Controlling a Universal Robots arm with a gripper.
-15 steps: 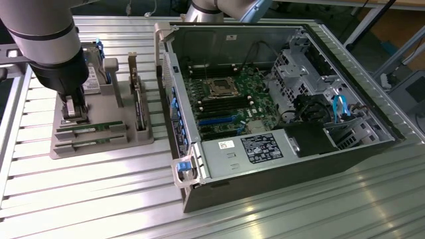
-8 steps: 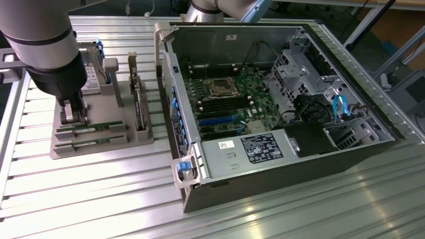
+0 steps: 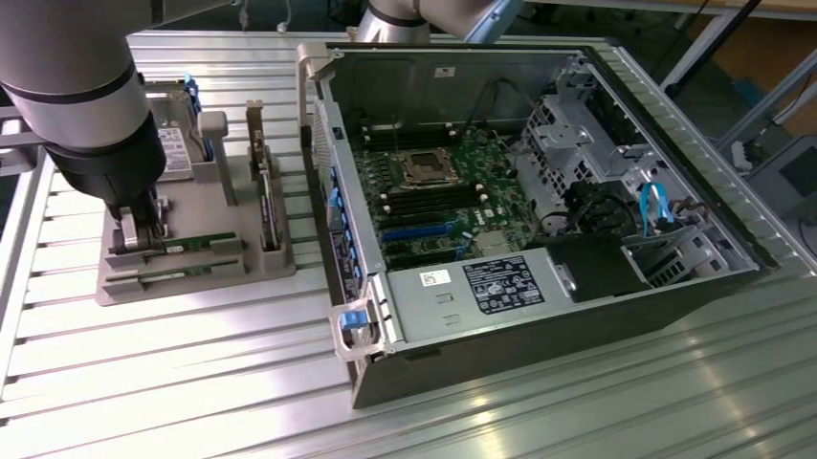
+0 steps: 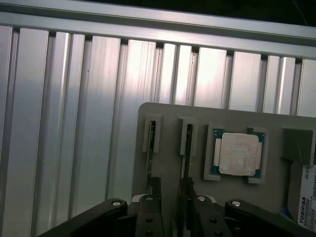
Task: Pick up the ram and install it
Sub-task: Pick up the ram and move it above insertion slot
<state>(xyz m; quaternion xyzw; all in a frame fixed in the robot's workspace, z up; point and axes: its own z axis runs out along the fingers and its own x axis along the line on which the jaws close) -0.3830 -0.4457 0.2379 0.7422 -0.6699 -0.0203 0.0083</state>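
Two ram sticks stand edge-on in slots of the grey holder tray (image 4: 170,116), one ram (image 4: 188,143) beside another (image 4: 151,140). In the exterior view a green ram (image 3: 198,242) lies in the tray's slot near the front. My gripper (image 4: 170,200) is open and low over that end of the tray, one fingertip (image 4: 155,195) in line with each slot and nothing between them. From outside, the gripper (image 3: 137,237) reaches down onto the tray at the ram's end. The open computer case (image 3: 664,287) lies at the exterior view's right, its motherboard (image 3: 441,206) with long memory slots exposed.
The tray also carries a square silver processor (image 4: 238,154), a hard drive (image 4: 308,197) and an upright card with a metal bracket (image 3: 264,191). The slatted aluminium table (image 3: 191,382) spreads around the tray. The case's grey side wall (image 3: 335,182) stands between tray and motherboard.
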